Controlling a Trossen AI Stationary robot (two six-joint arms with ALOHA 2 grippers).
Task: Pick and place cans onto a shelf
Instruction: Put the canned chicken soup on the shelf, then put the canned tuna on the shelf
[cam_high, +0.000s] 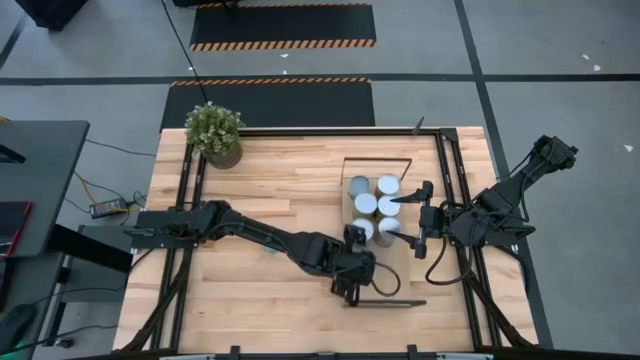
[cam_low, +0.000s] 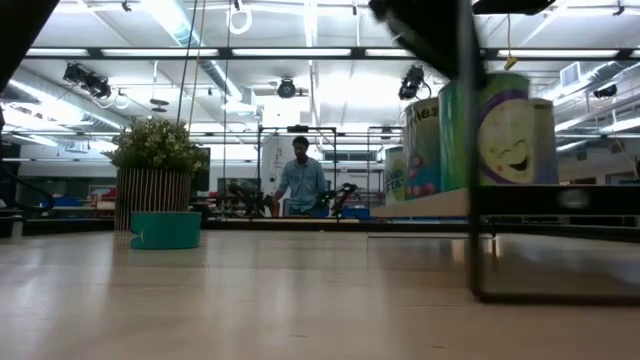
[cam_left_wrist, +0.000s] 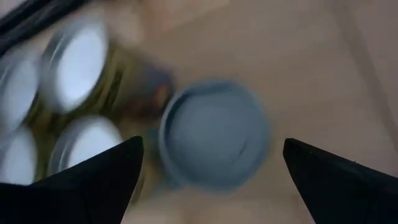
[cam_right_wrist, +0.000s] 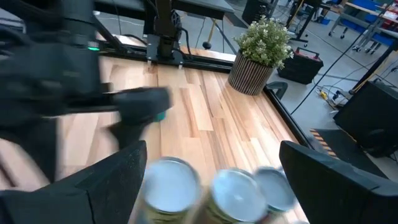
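Note:
The shelf is a raised light-wood board at the table's right. Several silver-topped cans stand on it in a tight cluster, also seen in the low view. A blue-grey-topped can stands right beside that cluster, hidden under my left arm in the high view. My left gripper hangs open above it, slanting down, one finger on each side and clear of it. My right gripper waits open at the cluster's right side, above the can tops.
A potted plant stands at the table's far left corner. A teal object lies on the tabletop left of the shelf. The shelf's black end frame sits just near of my left gripper. A person stands in the room beyond.

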